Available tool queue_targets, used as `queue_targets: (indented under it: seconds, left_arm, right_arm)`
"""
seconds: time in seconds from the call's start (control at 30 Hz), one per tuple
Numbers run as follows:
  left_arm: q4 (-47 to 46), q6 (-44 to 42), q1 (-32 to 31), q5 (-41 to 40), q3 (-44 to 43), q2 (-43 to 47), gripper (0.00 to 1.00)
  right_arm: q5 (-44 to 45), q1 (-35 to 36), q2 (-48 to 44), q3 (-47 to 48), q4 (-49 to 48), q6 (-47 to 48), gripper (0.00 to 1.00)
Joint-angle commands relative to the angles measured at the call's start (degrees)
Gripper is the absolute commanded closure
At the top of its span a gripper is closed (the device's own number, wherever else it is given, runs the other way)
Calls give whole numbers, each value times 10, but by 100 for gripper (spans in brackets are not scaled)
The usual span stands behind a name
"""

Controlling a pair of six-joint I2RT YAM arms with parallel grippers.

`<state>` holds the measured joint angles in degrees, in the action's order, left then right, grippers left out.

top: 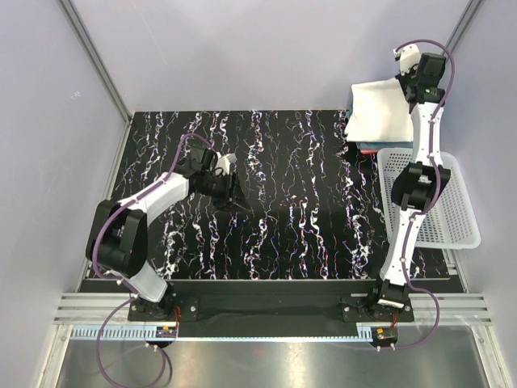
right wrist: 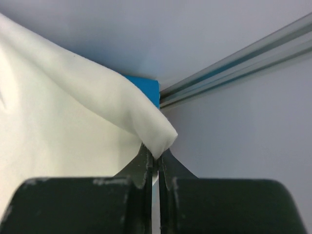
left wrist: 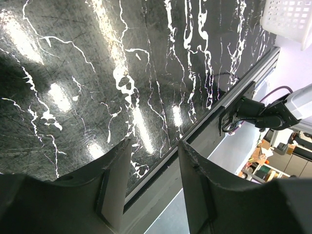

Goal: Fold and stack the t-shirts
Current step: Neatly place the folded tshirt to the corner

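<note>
Half-hidden — seemingly under white shirt [right wrist: 58,126] — blue shirt [right wrist: 146,90].

The middle of the bench [top: 323,210] was left unobstructed. Passage along the right edge was blocked by the white basket [top: 456,218] and the right arm [top: 420,182] above it. The far right corner was occupied by the t-shirts [top: 376,113].

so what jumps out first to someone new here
The white t-shirt at the table's far right corner, its edge pinched in the right end effector, with a blue t-shirt under it. Then the black marbled table, where the left end effector hangs open and empty.
</note>
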<state>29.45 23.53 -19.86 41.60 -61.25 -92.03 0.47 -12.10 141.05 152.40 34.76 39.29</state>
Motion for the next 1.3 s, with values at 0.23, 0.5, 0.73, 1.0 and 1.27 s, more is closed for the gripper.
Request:
queue_targets:
  seconds: [0.23,0.5,0.73,1.0,1.27]
  left_arm:
    - [-9,-12,-1,2,-11,-16,52]
    - [-1,-18,0,-3,-18,-27,52]
    - [-4,-16,2,0,-18,-25,52]
    - [-3,-16,2,-1,-17,-17,52]
    - [-9,-9,2,5,-13,-14,52]
  right_arm:
    - [-93,-26,27,18,-195,19,100]
    - [-143,-28,54,48,-212,4,100]
    - [-131,-28,-39,-88,-223,11,100]
    - [-151,-27,-97,-96,-169,9,100]
    - [-163,-21,-176,-163,-145,25,100]
